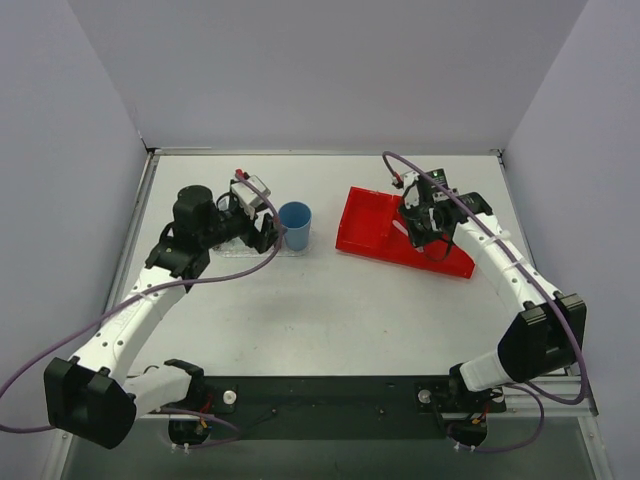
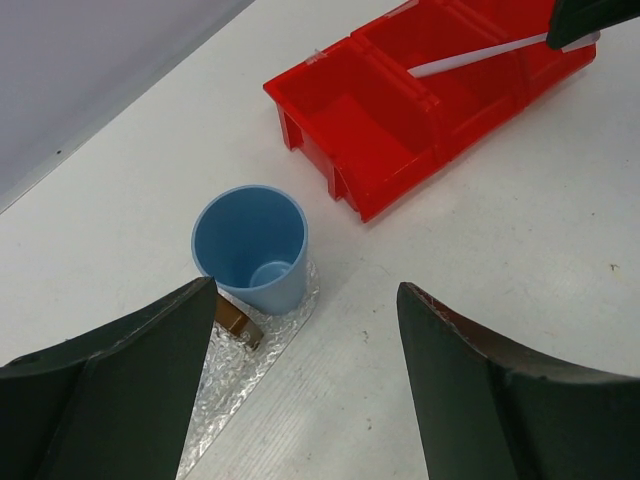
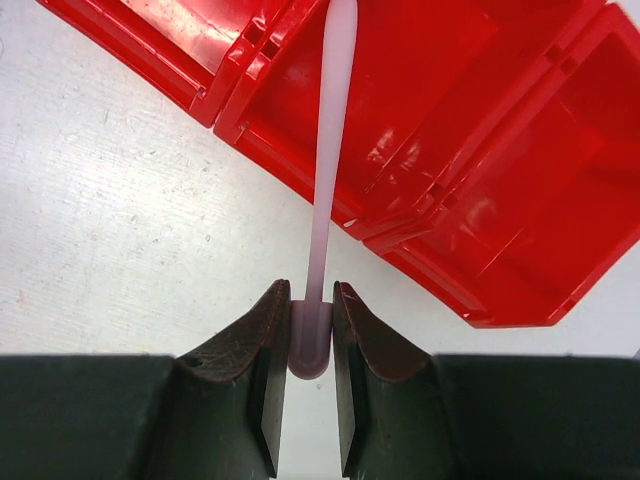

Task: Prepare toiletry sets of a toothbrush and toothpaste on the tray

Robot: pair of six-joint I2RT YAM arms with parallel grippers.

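Observation:
My right gripper (image 3: pixel 310 296) is shut on the thick end of the pinkish-white toothbrush (image 3: pixel 328 150). The brush's thin stem points away from the jaws, over the red bin (image 3: pixel 470 150). In the left wrist view the toothbrush (image 2: pixel 480 52) hangs above the bin's far compartment. The bumpy transparent tray (image 2: pixel 235 375) lies under my left gripper (image 2: pixel 305 288), which is open with nothing between its fingers. A brown block (image 2: pixel 235 322) sits on the tray. From above, the left gripper (image 1: pixel 268 232) sits just left of the blue cup. The toothpaste is out of view.
A round blue cup (image 2: pixel 252 245) stands empty on the tray's end, also seen from above (image 1: pixel 295 225). The red three-compartment bin (image 1: pixel 385 235) lies right of centre, under the right gripper (image 1: pixel 420 235). Grey walls close in the table at the back and sides.

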